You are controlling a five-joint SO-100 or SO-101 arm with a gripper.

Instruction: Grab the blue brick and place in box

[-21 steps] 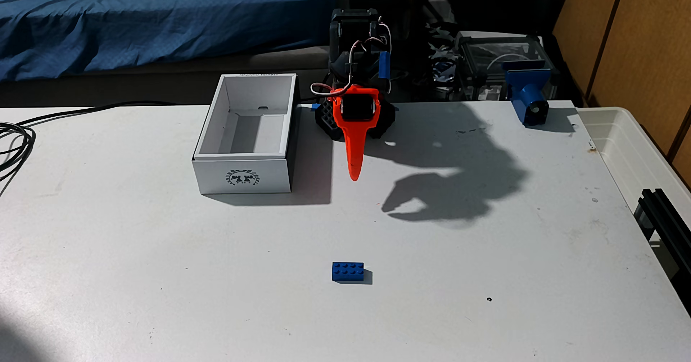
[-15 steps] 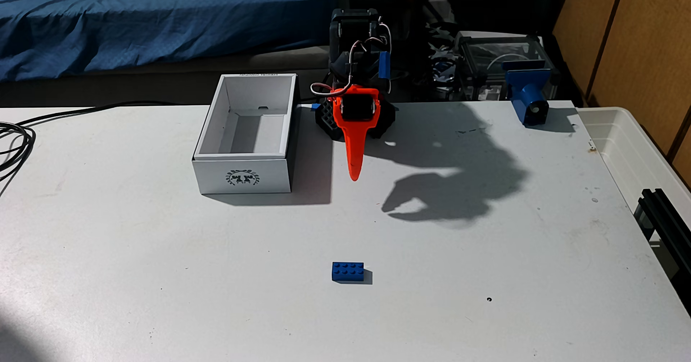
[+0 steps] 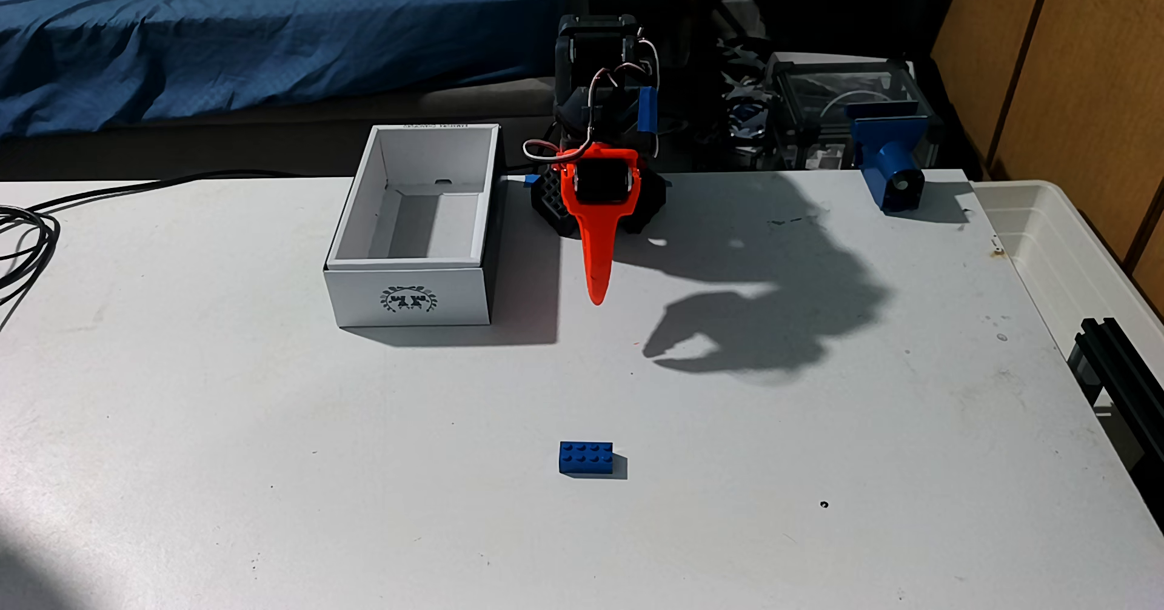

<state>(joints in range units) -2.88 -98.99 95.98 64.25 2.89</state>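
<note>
White tabletop (image 3: 252,459), scuffed, in hard sunlight. The blue brick (image 3: 586,458) lies studs up near the front edge, nothing around it. At 12 o'clock from the brick, well apart, the orange fingers (image 3: 596,295) hang tip-down above the tabletop, casting a shadow toward 3 o'clock; seen edge-on, whether they are parted or closed cannot be told, and nothing is held. At 9 o'clock from the fingers, the box (image 3: 408,298) stands empty. Farther back: coiled black cable (image 3: 25,238), blue printed block (image 3: 891,163), translucent bin (image 3: 1058,257), bed with blue sheet (image 3: 252,37).
</note>
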